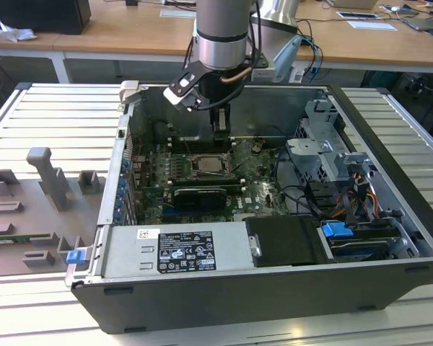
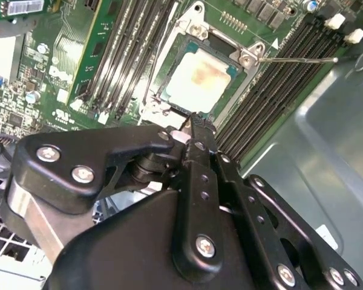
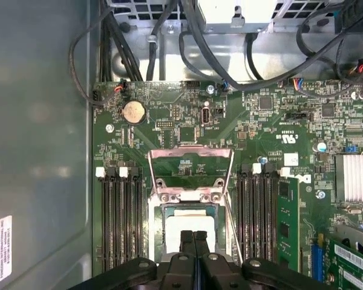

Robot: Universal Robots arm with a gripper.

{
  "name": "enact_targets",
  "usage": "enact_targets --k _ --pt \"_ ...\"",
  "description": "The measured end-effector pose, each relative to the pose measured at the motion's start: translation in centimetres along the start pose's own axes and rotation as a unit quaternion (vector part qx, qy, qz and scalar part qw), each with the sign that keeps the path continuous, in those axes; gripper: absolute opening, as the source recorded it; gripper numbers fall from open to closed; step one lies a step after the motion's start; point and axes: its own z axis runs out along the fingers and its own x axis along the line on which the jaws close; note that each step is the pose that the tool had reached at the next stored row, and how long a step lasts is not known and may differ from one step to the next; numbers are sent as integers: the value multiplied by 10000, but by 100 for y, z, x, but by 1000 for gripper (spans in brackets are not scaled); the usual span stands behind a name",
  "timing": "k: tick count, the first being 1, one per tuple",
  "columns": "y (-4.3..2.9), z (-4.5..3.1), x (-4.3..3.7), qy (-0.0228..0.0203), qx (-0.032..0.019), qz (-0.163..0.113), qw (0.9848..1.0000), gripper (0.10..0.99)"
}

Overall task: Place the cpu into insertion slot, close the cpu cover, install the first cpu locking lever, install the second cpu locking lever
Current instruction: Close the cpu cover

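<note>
The cpu (image 2: pixel 199 81) (image 3: pixel 187 225) lies flat in the insertion slot (image 2: pixel 169 90), pale face up, among green board. The cpu cover (image 3: pixel 190 158) is swung open past the slot, and green board shows through its cut-out centre. A thin locking lever (image 2: pixel 296 59) (image 3: pixel 231 223) sticks out beside the socket, unlatched. My gripper (image 3: pixel 194 237) (image 2: pixel 192 124) hangs just above the near edge of the chip, its two black fingers pressed together with nothing between them. In the exterior view the gripper (image 1: pixel 220 133) reaches down into the computer case over the socket (image 1: pixel 208 164).
Long black memory slots (image 3: pixel 121 217) (image 3: pixel 260 211) flank the socket on both sides. A black graphics card (image 1: pixel 198 194) lies near the socket, with cables (image 3: pixel 230 66) and a drive cage (image 1: pixel 325 151) nearby. The case wall (image 3: pixel 36 133) stands close on one side.
</note>
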Motion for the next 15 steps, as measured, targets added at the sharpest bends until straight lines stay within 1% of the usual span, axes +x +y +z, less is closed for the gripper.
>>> enact_targets --k 1,3,8,10,14,15 --pt "3 -38 1 0 0 -1 10000 106" --pt "5 -76 2 0 0 -1 10000 106" --pt "14 -84 2 0 0 -1 10000 106" --pt "66 -81 3 0 0 -1 10000 106" --pt "251 -70 9 1 0 0 10000 106" --pt "307 -65 12 1 0 -1 10000 106"
